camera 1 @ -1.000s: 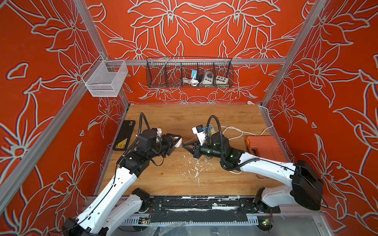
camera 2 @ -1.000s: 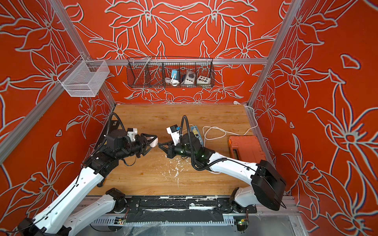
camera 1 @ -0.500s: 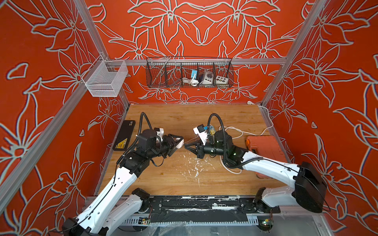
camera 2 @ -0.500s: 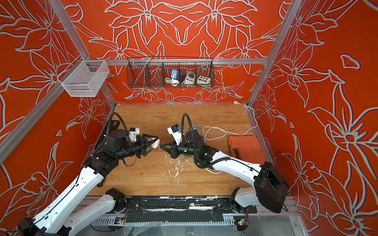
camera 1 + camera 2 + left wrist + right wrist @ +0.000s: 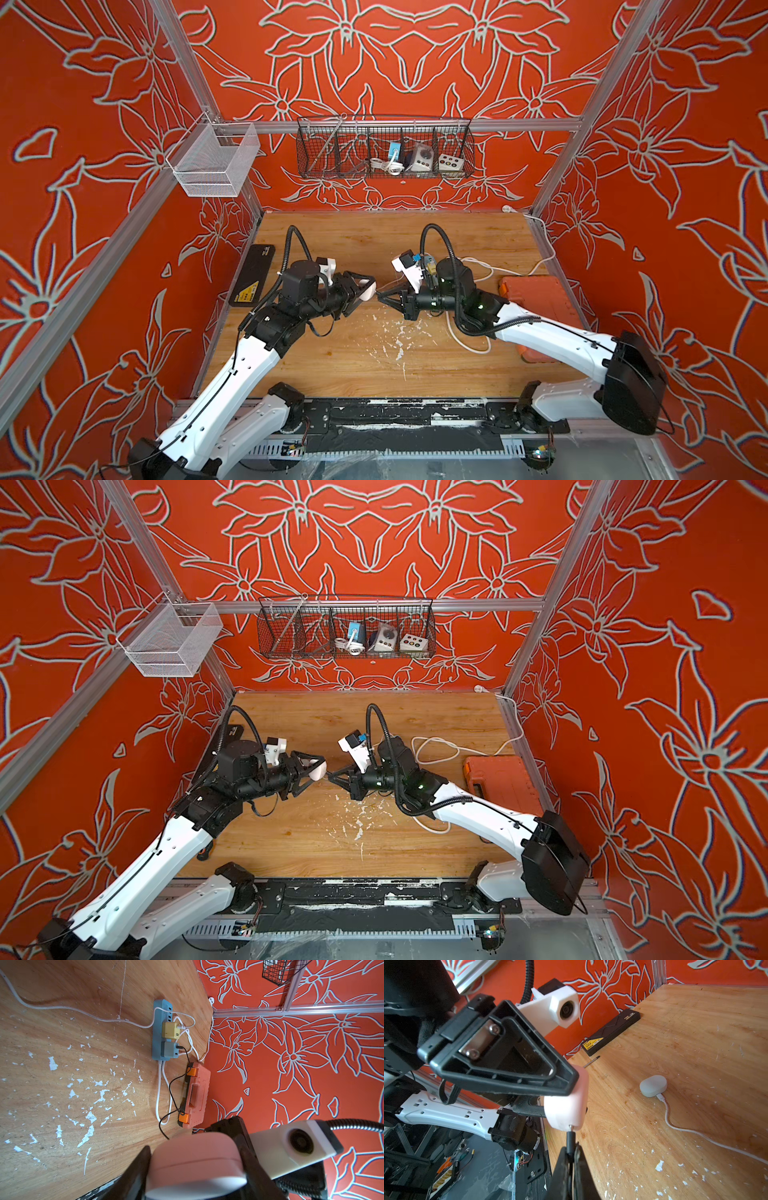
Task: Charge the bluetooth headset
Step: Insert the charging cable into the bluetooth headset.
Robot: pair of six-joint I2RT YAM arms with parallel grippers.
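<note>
The bluetooth headset's pale pink charging case point(image 5: 195, 1159) is held above the wooden table by my left gripper point(image 5: 195, 1155), which is shut on its sides. Both top views show the case point(image 5: 368, 289) point(image 5: 316, 769) at mid-table. My right gripper point(image 5: 571, 1153) is shut on a black cable plug point(image 5: 570, 1136). The plug's metal tip meets the end of the pink case point(image 5: 566, 1109); how deep it sits I cannot tell. The two grippers point(image 5: 365, 291) point(image 5: 380, 295) meet tip to tip. The black cable point(image 5: 172, 1088) runs to a grey charger point(image 5: 169, 1049).
A blue power strip point(image 5: 161, 1032) with a yellow charger point(image 5: 170, 1030) lies beside an orange tool case point(image 5: 536, 299). A grey case point(image 5: 653, 1085) on a white cable point(image 5: 675, 1124) rests on the table. A black box point(image 5: 253, 274) lies at the left edge. A wire basket point(image 5: 384, 147) hangs on the back wall.
Both arms have shifted slightly to the right together. The pink case stays in the left gripper and the plug in the right one, tips still meeting.
</note>
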